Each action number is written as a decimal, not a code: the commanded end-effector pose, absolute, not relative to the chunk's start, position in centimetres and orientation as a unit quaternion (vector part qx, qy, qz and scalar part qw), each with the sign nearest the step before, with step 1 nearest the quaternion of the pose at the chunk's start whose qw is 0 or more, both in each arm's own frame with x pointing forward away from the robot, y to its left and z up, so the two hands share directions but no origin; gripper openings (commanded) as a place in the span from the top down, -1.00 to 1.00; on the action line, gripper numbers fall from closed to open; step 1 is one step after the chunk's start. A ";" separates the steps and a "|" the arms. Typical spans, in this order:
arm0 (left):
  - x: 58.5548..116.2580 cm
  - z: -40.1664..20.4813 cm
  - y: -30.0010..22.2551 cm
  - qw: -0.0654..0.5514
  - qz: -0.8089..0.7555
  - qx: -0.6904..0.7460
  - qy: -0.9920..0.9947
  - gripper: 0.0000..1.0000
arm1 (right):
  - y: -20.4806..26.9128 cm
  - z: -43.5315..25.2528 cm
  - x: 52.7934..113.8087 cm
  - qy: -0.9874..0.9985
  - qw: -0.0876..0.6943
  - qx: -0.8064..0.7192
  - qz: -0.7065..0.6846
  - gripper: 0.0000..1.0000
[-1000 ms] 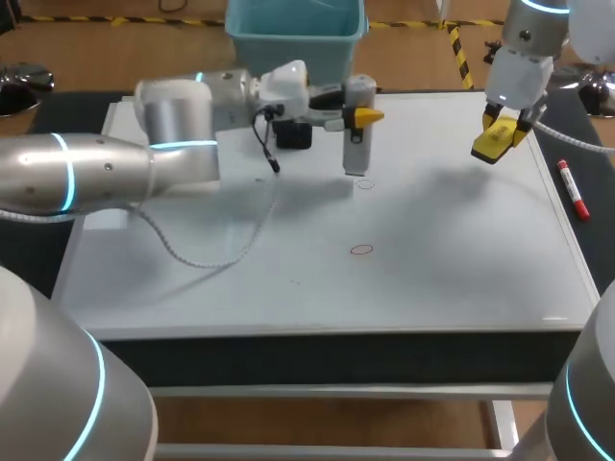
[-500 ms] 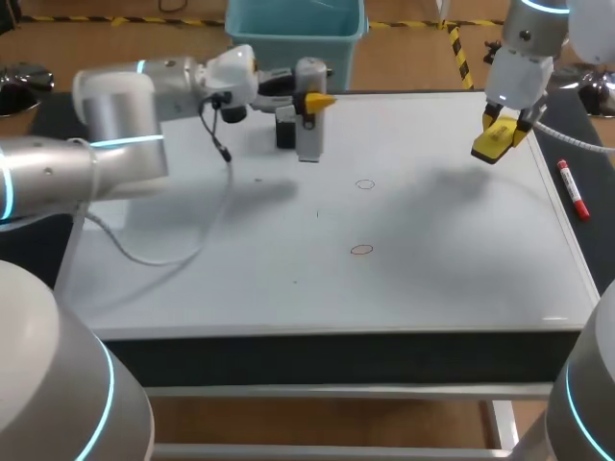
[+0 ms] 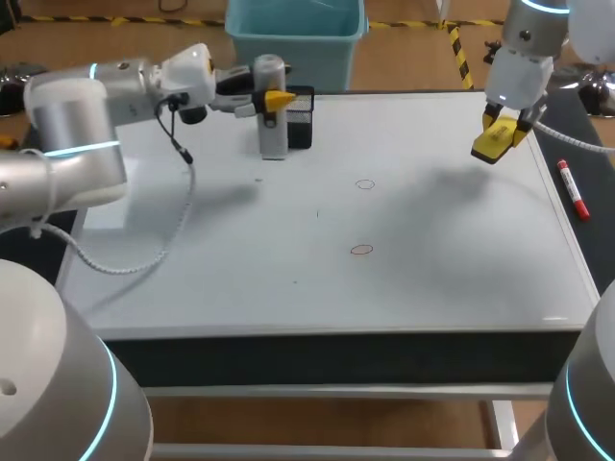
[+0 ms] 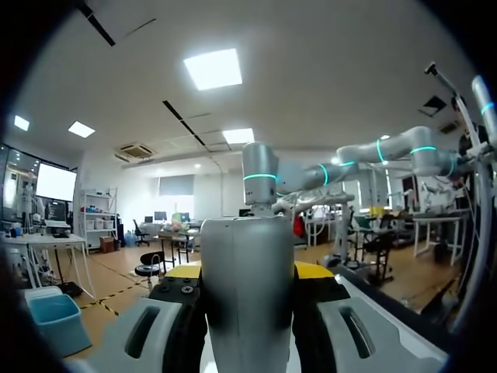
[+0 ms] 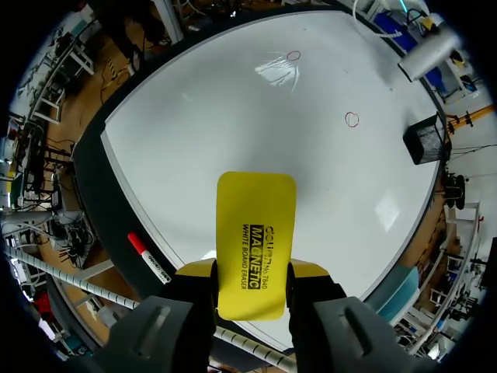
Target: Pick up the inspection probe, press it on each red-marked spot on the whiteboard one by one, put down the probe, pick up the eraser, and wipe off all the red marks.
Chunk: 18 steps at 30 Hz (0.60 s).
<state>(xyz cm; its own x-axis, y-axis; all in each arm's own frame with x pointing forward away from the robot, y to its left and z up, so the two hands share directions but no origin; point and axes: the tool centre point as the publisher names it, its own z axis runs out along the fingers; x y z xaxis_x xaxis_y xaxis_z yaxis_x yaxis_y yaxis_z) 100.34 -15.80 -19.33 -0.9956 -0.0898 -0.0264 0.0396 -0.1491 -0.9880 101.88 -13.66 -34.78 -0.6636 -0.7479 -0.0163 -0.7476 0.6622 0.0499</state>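
Observation:
My left gripper is shut on the grey cylindrical probe. It holds the probe upright at the back of the whiteboard, just left of a black holder. In the left wrist view the probe fills the gap between the yellow-tipped fingers. Two small red circles sit on the board, to the right of the probe and nearer the front. My right gripper hangs above the back right of the board, shut on the yellow eraser.
A teal bin stands behind the board's back edge. A red marker pen lies off the board's right side. The right wrist view shows both red circles and the black holder far ahead of the eraser.
My left arm has carried the probe left and back, from over the far red circle to beside the black holder. The right arm and eraser have not moved.

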 end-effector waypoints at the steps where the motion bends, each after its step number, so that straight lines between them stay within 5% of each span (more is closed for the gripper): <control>1: 100.6 -19.6 -14.3 0.047 -0.762 -0.024 0.646 1.00 | -13.7 -34.7 102.0 -0.911 0.004 0.411 -0.025 1.00; 18: 101.5 -20.8 -11.7 0.062 -0.764 -0.056 0.640 1.00 | -13.7 -34.7 102.0 -0.911 0.004 0.411 -0.025 1.00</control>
<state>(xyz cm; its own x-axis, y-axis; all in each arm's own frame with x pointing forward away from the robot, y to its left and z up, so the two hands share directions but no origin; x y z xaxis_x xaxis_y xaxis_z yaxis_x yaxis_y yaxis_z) 101.61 -11.64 -20.84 -0.9868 -0.1618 0.0057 0.0223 -0.1707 -0.9851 101.89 -13.65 -34.78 -0.6636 -0.7480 -0.0164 -0.7477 0.6622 0.0499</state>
